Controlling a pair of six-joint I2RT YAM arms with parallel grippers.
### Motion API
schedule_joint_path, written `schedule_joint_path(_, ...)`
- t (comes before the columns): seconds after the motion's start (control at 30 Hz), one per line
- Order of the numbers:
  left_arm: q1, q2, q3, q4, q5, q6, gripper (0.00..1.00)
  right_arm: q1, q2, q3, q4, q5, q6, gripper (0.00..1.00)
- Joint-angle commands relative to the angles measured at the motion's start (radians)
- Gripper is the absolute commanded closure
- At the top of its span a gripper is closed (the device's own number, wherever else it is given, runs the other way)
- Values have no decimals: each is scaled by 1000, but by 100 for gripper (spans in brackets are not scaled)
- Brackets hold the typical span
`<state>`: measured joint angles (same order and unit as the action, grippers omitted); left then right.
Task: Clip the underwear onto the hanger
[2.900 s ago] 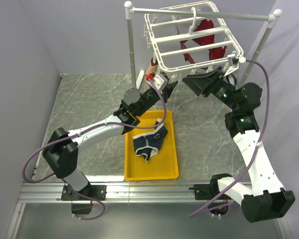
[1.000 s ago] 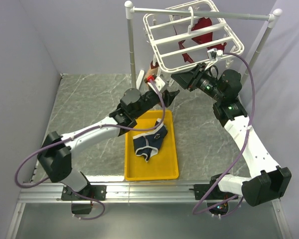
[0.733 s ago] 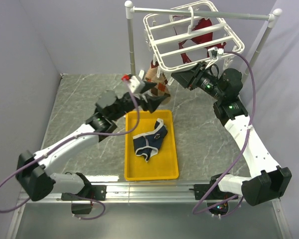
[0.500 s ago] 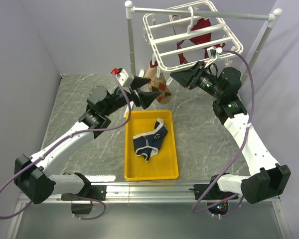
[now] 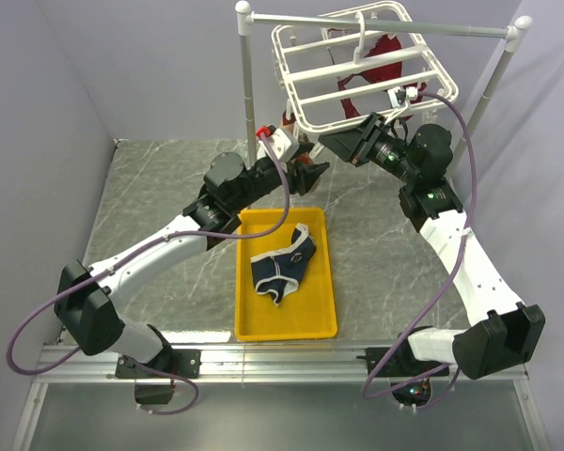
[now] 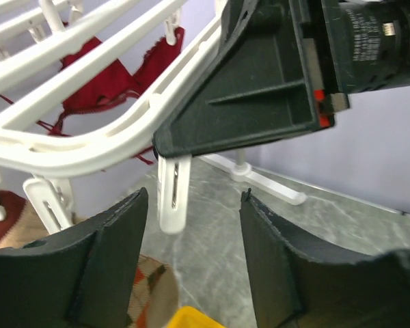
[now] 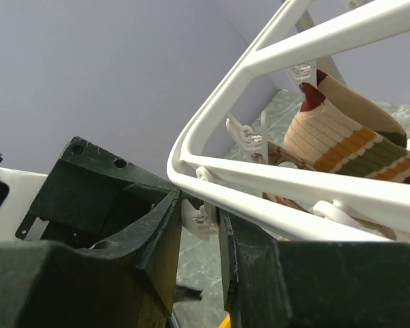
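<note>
jaws apart on left gripper [image 6: 193, 212], left wrist view; white clip [image 6: 172, 195] hangs just above gap. right wrist view: right gripper [image 7: 199, 225] jaws nearly together, pinching hanger [image 7: 294, 186] rim. top view: underwear [image 5: 284, 266] crumpled in yellow tray [image 5: 312, 305], apart from both grippers.

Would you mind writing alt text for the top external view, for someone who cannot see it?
The right gripper grips the near edge of the hanger, the open left gripper beside it; the underwear lies in a yellow tray.
</note>
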<state>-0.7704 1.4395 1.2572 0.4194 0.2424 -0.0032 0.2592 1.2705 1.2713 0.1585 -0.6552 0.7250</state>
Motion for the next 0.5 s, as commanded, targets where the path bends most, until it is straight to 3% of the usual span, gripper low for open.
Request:
schedule_joint_path(0.0,-13,22,71,7,-84,86,39,-3,-3,39,24,-35,25,100)
schedule_joint_path(0.1,-21,48,100,-4,-97,121,48,-3,1,46,24,-41,30,100)
schedule_joint_path(0.2,-23,62,119,-11,-97,129,65,-3,4,49,23,-41,31,100)
schedule_joint_path(0.23,-21,65,120,-11,-94,126,78,-3,3,46,26,-41,28,100)
schedule_joint_path(0.33,-24,65,120,-8,-92,120,97,-2,-3,45,10,-18,-2,91)
schedule_joint_path(0.47,-29,59,117,-7,-92,115,100,-2,-3,48,-19,0,-44,77)
